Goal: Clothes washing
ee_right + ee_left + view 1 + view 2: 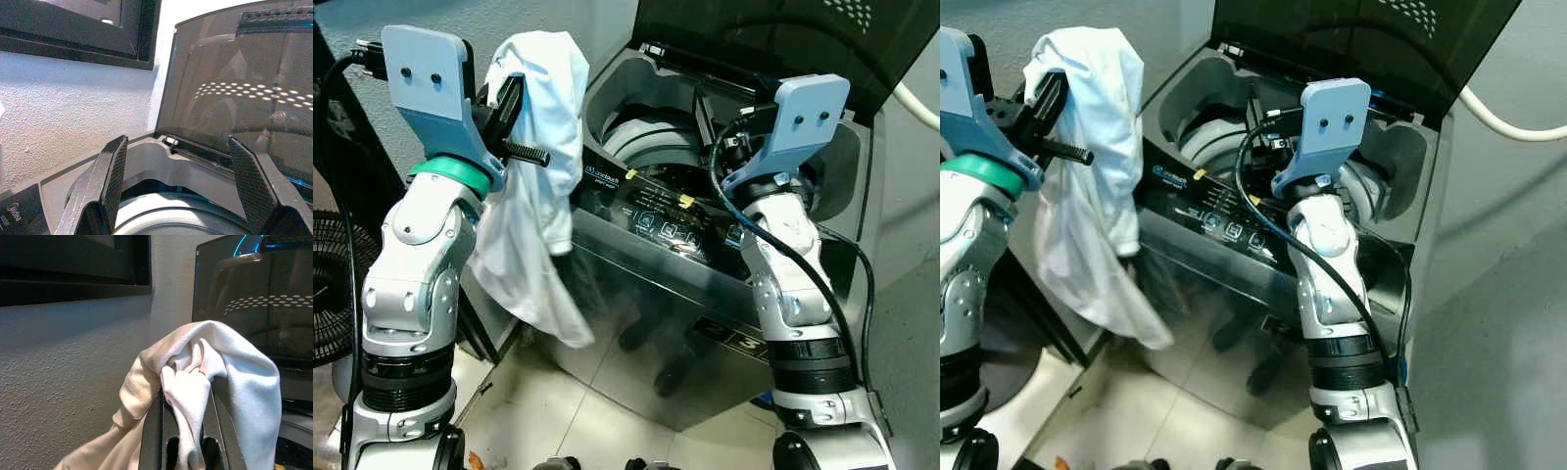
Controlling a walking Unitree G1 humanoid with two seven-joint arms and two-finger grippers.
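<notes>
1. While the left arm is raised beside the washing machine (705, 294), its left gripper (182, 421) has its jaws closed on a bunched fold of a white garment (543, 166).
2. White garment: held up at the machine's left side, outside the tub. Upper part bundled over the black fingers (151, 431); the rest hangs down in a long drape along the machine's front left corner, its lower edge above the tiled floor (558, 411).
3. Washing machine: top-loader, grey-silver body, dark tinted lid (1361, 39) standing open and tilted back. A dark control panel (666, 211) with white icons and small yellow stickers runs across the front edge. The pale rim of the drum (646, 132) shows in the opening.
4. Right gripper (183, 186): jaws wide open and empty, poised above the tub opening, pointing toward the back of the machine and the raised lid. Drum rim visible between the two fingers.
5. Right arm rises in front of the control panel; a black cable (773, 245) loops along it.
6. Surroundings: rough pale plaster wall (73, 107) behind the machine, with a dark frame (78, 29) set in it. A black fan grille (333, 284) stands at the far left. A pale hose (1508, 117) runs in at the right behind the lid.
</notes>
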